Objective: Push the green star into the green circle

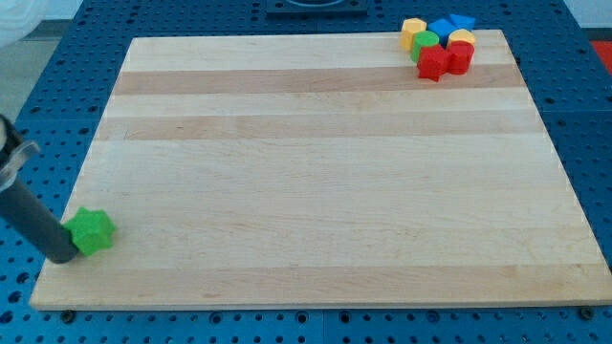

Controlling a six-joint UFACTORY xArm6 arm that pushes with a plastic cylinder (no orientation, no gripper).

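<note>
My tip (65, 256) — a bare dark rod with no pincer to open or clench — touched the green star-shaped block (93, 231) at the frame's lower left. The round green block (426, 40) sat far off, upper right, among clustered blocks — the push wanted steady, centred, diagonal contact.

Pale, smooth, matt wooden board (316, 191); blue perforated table (564, 57) beneath.

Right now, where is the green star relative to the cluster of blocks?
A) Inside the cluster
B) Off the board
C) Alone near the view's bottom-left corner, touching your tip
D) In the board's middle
C: the green star sits alone at the board's bottom-left, my tip against its left side, far from the green circle in the top-right cluster.
</note>
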